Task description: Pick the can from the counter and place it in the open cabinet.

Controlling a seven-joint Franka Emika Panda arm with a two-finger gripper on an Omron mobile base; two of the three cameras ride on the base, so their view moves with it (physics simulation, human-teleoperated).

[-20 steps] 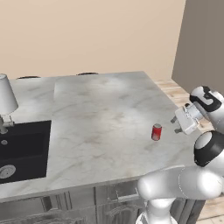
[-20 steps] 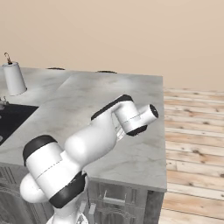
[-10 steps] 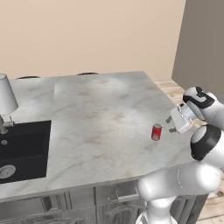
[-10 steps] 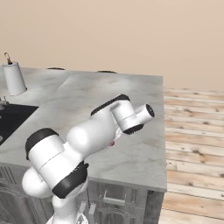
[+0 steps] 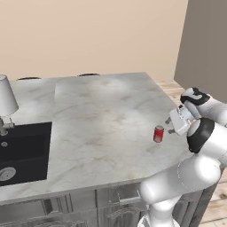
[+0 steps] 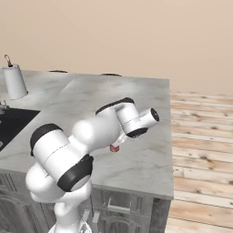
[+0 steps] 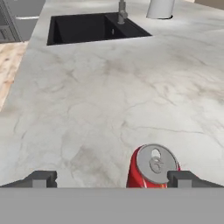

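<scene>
- The counter (image 5: 102, 115) is a wide pale marble slab with brownish veins, and it fills most of both base views.
- A black sink (image 5: 22, 153) is cut into the counter at its left end; in the hand view the sink (image 7: 94, 27) lies at the far end of the slab, with a grey tap (image 7: 122, 11) at its rim.
- The arm (image 6: 86, 141) bends over the counter's right part, its wrist reaching above the marble near the right edge.
- A white cone-shaped object (image 5: 6, 95) stands on the counter beside the sink, well apart from the arm.
- The gripper (image 5: 170, 125) hangs just beside the can, on its right in the left base view. In the hand view the two fingertips (image 7: 41, 178) stand spread wide, and nothing is pinched between them.
- The can (image 5: 158, 134) stands upright on the counter near its right end. In the hand view the can (image 7: 152, 167) sits between the fingertips, close against the right one, silver top facing up.
</scene>
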